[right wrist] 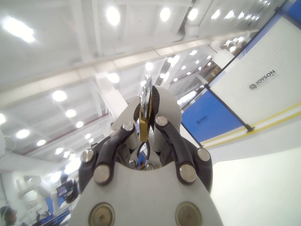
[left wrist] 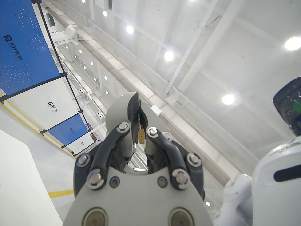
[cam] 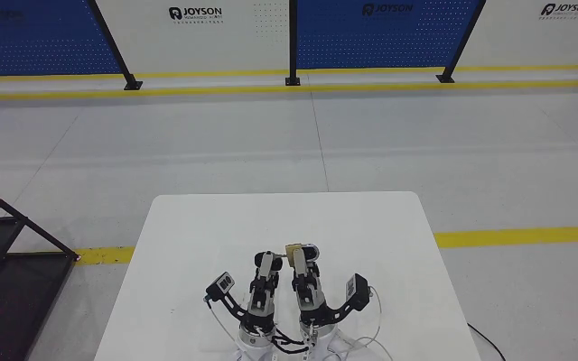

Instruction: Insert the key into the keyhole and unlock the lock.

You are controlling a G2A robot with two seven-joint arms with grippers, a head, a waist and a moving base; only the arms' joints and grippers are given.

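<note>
My right gripper (right wrist: 150, 102) clamps the lock (right wrist: 143, 124), brass body between the fingers (right wrist: 165, 105), shackle (right wrist: 147, 83) sticking out past the tips. My left gripper (left wrist: 138, 109) is pinched on the key (left wrist: 141, 135), silver blade sticking out toward the lock.

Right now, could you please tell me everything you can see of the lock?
The lock is a small padlock with a brass-coloured body and a shiny silver shackle. It is clamped edge-on in the right pincer, held over the white table, with its shackle poking out beyond the pincer's tip. The key's tip is right at its body. Its keyhole is hidden, and I cannot tell whether the shackle is latched.
</note>
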